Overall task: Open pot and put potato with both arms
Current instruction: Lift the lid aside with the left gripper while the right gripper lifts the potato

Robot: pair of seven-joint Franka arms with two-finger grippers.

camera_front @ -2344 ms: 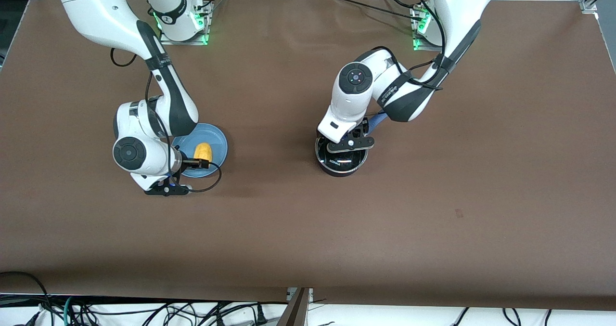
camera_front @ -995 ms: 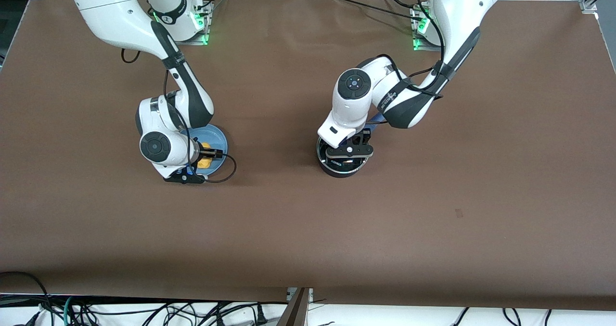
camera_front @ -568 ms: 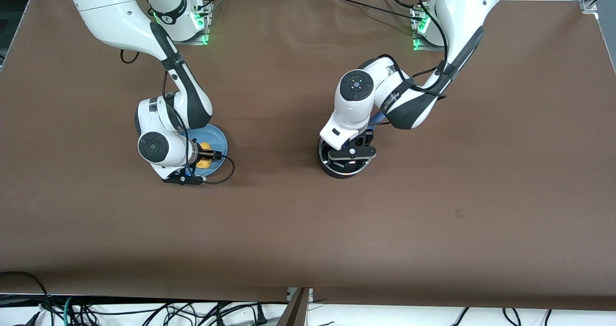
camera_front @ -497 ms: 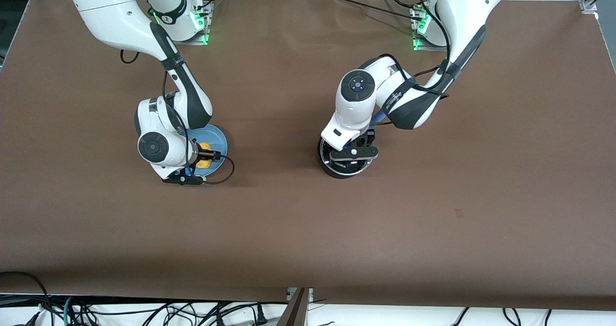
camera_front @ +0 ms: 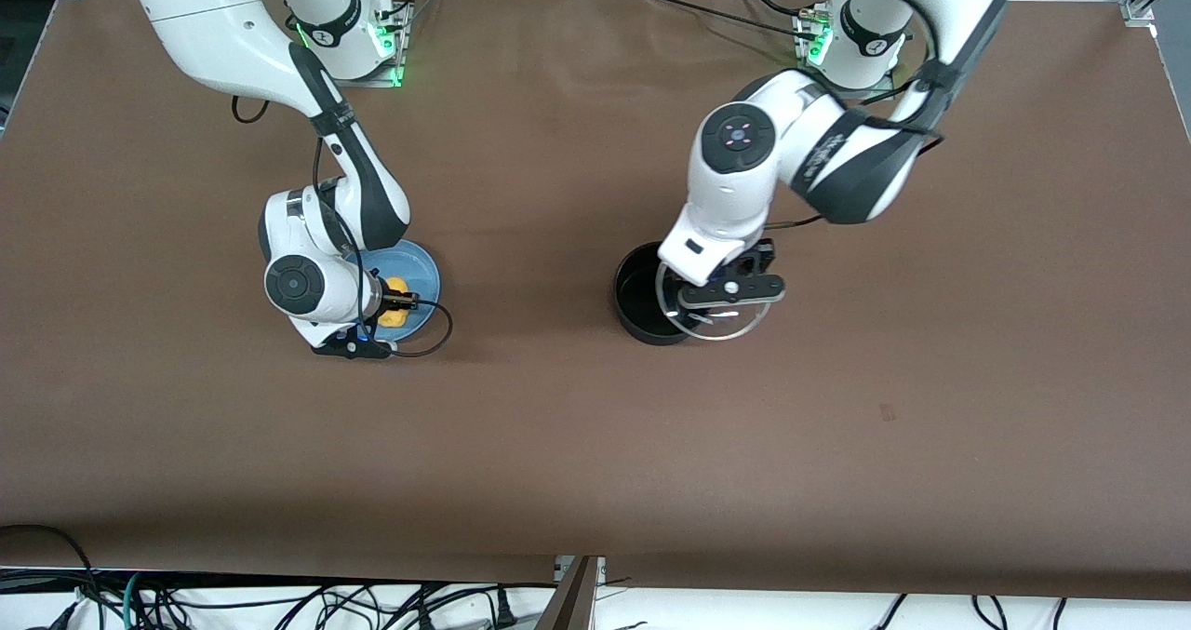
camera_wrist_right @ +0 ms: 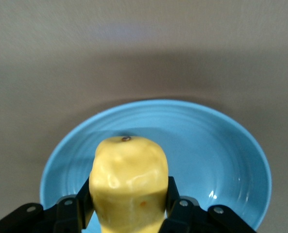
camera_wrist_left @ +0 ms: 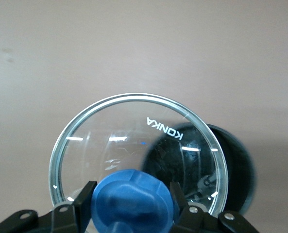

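Lid (camera_front: 712,318) now lifted off pot (camera_front: 642,297) by left gripper (camera_wrist_left: 129,204).

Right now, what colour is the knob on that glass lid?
Blue; the knob shows best in the left wrist view.

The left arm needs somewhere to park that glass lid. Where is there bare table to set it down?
Bare brown table runs from the pot toward the left arm's end, and nearer the front camera. It is crowded at the blue plate, where the right gripper grips the potato. The left gripper holds the lid.
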